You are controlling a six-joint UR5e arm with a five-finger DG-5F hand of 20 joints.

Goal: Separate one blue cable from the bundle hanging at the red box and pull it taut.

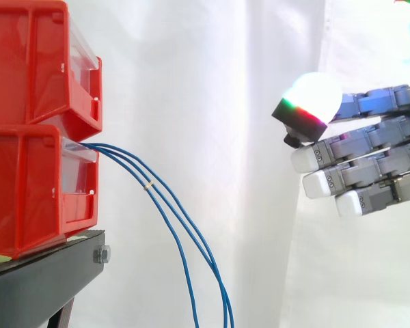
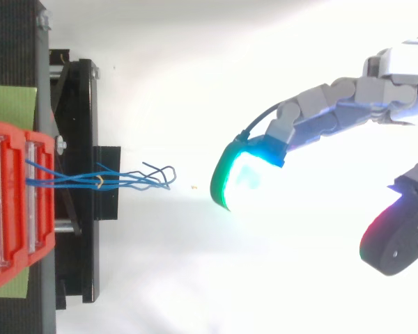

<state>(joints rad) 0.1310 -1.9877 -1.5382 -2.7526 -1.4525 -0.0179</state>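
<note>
side view first: hand (image 1: 376, 147) comes in level from the right, fingers stretched near straight and stacked one above another, pale fingertips (image 1: 307, 158) aimed left, the top pad glowing white w/ a green-red edge. wide open, nothing in it. the bundle (image 1: 154, 193) of blue cables is well apart, out ahead of the fingertips and lower. it leaves the front of the lower red box (image 1: 27, 191) and sags down, pinched together by a small pale tie (image 1: 149, 185) on the far side from the hand. that tie is prob why the strands run so tight up there and only fan out lower down, so the looser stretch looks the easier place to pick one off. upper box (image 1: 27, 61) sits on the lower, both on a black stand (image 1: 41, 280) beyond the cables. white curtain (image 1: 212, 82) behind.

now from above: hand (image 2: 334, 104) reaches in from the right, leading finger gently curved, its pad (image 2: 240, 177) glowing cyan-green and pointed along the line of the cables. thumb (image 2: 400, 236) is held well off to one side w/ a big gap between, so a ready-to-pinch spread i'd say, not a grip. bundle (image 2: 125, 182) is ahead of that pad w/ clear space between, strands splaying and kinking at the end nearest the hand. approach phase, i reckon: nothing separated, nothing taut yet.
</note>
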